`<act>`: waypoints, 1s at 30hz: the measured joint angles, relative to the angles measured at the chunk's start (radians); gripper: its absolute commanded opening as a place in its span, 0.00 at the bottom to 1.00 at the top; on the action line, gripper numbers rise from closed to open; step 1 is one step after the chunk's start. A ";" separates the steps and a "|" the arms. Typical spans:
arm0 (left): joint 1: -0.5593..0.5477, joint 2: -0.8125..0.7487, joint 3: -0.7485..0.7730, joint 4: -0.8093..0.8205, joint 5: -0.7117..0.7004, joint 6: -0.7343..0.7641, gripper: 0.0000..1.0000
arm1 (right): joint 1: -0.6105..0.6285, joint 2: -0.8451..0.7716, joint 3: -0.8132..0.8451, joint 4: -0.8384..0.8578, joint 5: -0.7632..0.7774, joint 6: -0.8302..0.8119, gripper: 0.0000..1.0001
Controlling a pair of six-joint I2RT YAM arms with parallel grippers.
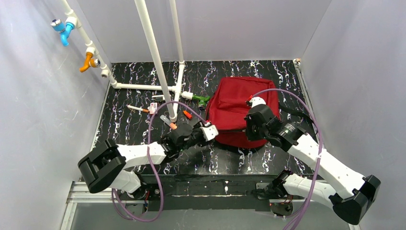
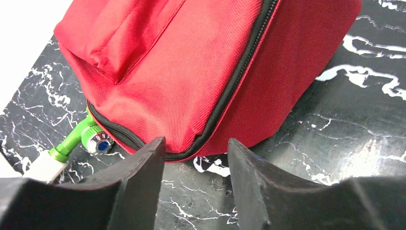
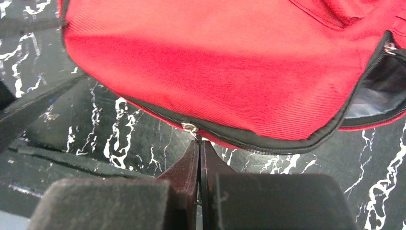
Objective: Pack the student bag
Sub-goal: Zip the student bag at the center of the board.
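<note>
L claw (image 2: 196,143): fingers parted to a mid gap, nothing between them, tips low over the bench (image 2: 335,143). The student bag (image 1: 234,103) sits straight ahead of it, near corner just beyond the tips; no contact as far as I can see. Its black zip (image 2: 230,91) runs up and away from that corner. Ahead-left of the claw, a green valve (image 2: 91,136) on a white pipe (image 2: 45,165) sits just beside the bag's lower edge, so it's tight there. Ahead-right is bare marble-pattern bench, with open room along the bag's side.

R claw (image 3: 199,142): fingers pressed flat together, no gap. Tips are right at the bag's lower edge, at the zip line just beside the metal zip slider (image 3: 190,127) — can't tell if the pull tab is pinched. The bag fills everything ahead of this claw. Ahead-right the zip is parted, grey lining (image 3: 373,91) showing. Under the bag edge, L and R of the claw, the bench is bare.

Top view: the bag lies on the far-right part of the bench. L claw is at its near-left corner; the R wrist hangs over the near-right part, claw itself hidden under it. A few small items (image 1: 139,109) lie well to the L claw's left, by the pipe frame. Grey walls (image 1: 364,72) close in the sides — R arm's elbow sits near the right one.
</note>
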 measured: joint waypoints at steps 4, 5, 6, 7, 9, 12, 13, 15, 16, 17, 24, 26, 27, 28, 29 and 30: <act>-0.023 -0.029 0.040 -0.067 0.016 -0.054 0.62 | -0.010 -0.040 0.000 0.006 -0.057 -0.048 0.01; -0.045 -0.023 0.068 -0.082 0.018 -0.059 0.63 | -0.010 -0.041 0.000 0.009 -0.071 -0.057 0.01; -0.072 -0.008 0.109 -0.090 0.025 -0.063 0.63 | -0.010 -0.036 0.000 0.011 -0.083 -0.065 0.01; -0.089 0.010 0.142 -0.090 0.029 -0.064 0.63 | -0.010 -0.031 0.000 0.013 -0.096 -0.072 0.01; -0.127 0.072 0.230 -0.086 0.032 -0.065 0.63 | -0.010 -0.024 -0.001 0.019 -0.122 -0.079 0.01; -0.154 0.169 0.320 -0.082 0.033 -0.060 0.55 | -0.011 -0.027 -0.002 0.023 -0.142 -0.087 0.01; -0.159 0.202 0.341 -0.083 0.032 -0.059 0.49 | -0.011 -0.029 -0.002 0.023 -0.146 -0.089 0.01; -0.160 0.251 0.355 -0.086 0.030 -0.059 0.33 | -0.011 -0.036 -0.002 0.023 -0.150 -0.093 0.01; -0.160 0.266 0.353 -0.091 0.025 -0.060 0.21 | -0.011 -0.040 -0.002 0.023 -0.150 -0.095 0.01; -0.160 0.274 0.349 -0.095 0.019 -0.059 0.10 | -0.011 -0.041 -0.002 0.023 -0.148 -0.097 0.01; -0.144 0.156 0.205 -0.051 -0.050 -0.046 0.00 | 0.003 -0.013 -0.001 0.031 -0.118 -0.062 0.01; -0.118 0.076 0.148 -0.047 -0.027 -0.066 0.00 | 0.021 -0.002 0.004 0.060 -0.127 -0.032 0.01; -0.106 0.043 0.125 -0.050 -0.024 -0.071 0.00 | 0.029 0.002 0.013 0.064 -0.104 -0.025 0.01; -0.085 0.001 0.091 -0.064 -0.025 -0.078 0.00 | 0.024 -0.001 0.021 0.037 -0.055 -0.021 0.01; -0.062 -0.036 0.058 -0.076 -0.027 -0.083 0.00 | 0.006 -0.009 0.022 0.011 -0.007 -0.017 0.01; -0.043 -0.060 0.034 -0.089 -0.029 -0.089 0.00 | -0.010 -0.016 0.022 -0.015 0.027 -0.010 0.01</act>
